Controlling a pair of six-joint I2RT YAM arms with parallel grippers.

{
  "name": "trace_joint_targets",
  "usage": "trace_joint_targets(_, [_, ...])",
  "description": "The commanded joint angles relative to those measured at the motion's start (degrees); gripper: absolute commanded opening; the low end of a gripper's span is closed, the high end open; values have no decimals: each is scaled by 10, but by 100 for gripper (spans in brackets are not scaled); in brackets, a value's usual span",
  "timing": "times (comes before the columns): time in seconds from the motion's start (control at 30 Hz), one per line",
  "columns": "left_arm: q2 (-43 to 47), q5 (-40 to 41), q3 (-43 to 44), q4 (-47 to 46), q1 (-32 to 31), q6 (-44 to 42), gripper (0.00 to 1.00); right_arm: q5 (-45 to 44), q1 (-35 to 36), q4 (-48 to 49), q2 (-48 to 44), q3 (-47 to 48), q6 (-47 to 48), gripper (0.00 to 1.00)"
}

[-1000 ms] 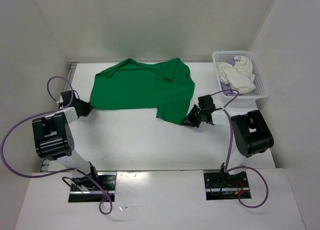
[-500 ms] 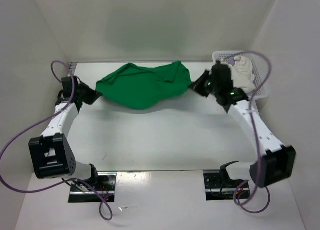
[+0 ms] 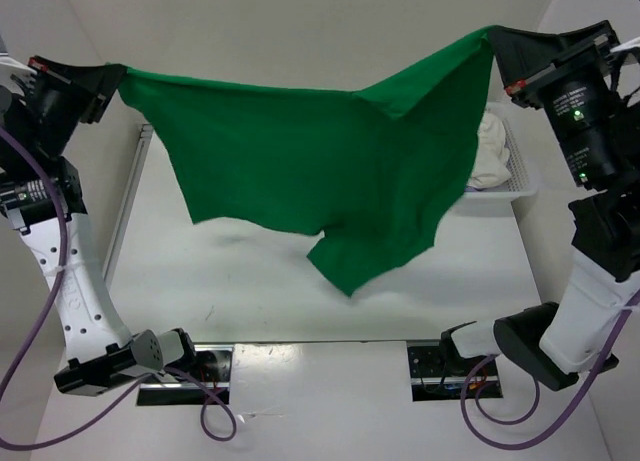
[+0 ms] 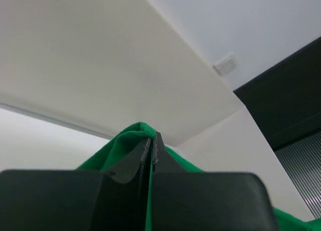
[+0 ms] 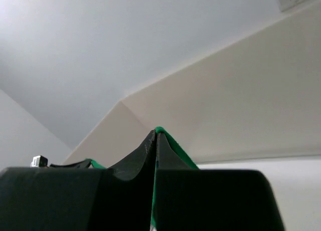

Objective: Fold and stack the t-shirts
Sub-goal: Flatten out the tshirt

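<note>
Holding the green t-shirt (image 3: 320, 171) high in the air, spread like a banner between both arms. Pinched at one upper corner by the left gripper (image 3: 112, 79), clenched tight on a bunch of green cloth, with fabric squeezed between closed fingers in the left wrist view; pinched at the opposite corner by the right gripper (image 3: 497, 43), likewise clamped on a green fold. Held so high and wide, in all likelihood, to let gravity pull out wrinkles and hang the cloth flat before laying it on the table (image 3: 250, 291) for folding. Hanging unevenly, though: lower edge sagging, one flap drooping lowest near the middle. Lying in the white basket (image 3: 522, 191) at the far right, partly screened by the green cloth, the white t-shirt (image 3: 492, 146); no sighting of a lavender one, possibly masked behind the raised fabric. Judged from this, early in the task: no fold made, no stack begun.
</note>
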State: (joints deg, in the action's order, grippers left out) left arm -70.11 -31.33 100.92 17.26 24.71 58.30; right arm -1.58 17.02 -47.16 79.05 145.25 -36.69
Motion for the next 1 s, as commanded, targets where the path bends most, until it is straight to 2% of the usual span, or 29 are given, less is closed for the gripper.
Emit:
trace_joint_targets(0.0, [-18, -11, 32, 11, 13, 8, 0, -21, 4, -7, 27, 15, 35, 0])
trace_joint_targets(0.07, [-18, -1, -27, -4, 13, 8, 0, -27, 4, 7, 44, -22, 45, 0])
trace_joint_targets(0.17, [-23, 35, -83, -22, 13, -6, 0, -32, 4, 13, 112, -23, 74, 0])
trace_joint_targets(0.23, [-49, 43, -130, -52, 8, -6, 0, 18, -22, 18, 178, -23, 74, 0])
trace_joint_targets(0.27, [-58, 48, -142, -59, 8, -6, 0, 31, -44, 18, 200, -23, 68, 0])
trace_joint_targets(0.4, [-136, 71, -155, -82, -30, -18, 0, 55, -55, 49, 280, -27, 63, 0])
trace_joint_targets(0.43, [-153, 71, -141, -82, -30, -18, 0, 61, -55, 49, 314, -11, 63, 0])
trace_joint_targets(0.53, [-201, 63, -91, -89, -43, -11, 0, 73, -60, 7, 394, 159, 51, 0])
trace_joint_targets(0.57, [-209, 63, -75, -89, -43, -3, 0, 81, -60, 7, 402, 177, 42, 0])
trace_joint_targets(0.63, [-221, 51, -21, -89, -43, 4, 0, 102, -76, 35, 396, 177, 23, 0])
trace_joint_targets(0.7, [-230, 46, 19, -84, -43, 9, 0, 118, -81, 70, 356, 128, 6, 0])
trace_joint_targets(0.77, [-230, 46, 63, -84, -43, 9, 0, 124, -87, 84, 340, 143, 0, 0])
trace_joint_targets(0.83, [-230, 46, 83, -79, -43, 9, 0, 137, -95, 105, 325, 152, -9, 0])
trace_joint_targets(0.87, [-224, 46, 88, -79, -43, 9, 0, 169, -102, 112, 310, 145, -17, 0])
trace_joint_targets(0.97, [-224, 53, 89, -79, -32, 9, 0, 178, -109, 103, 299, 106, -16, 0])
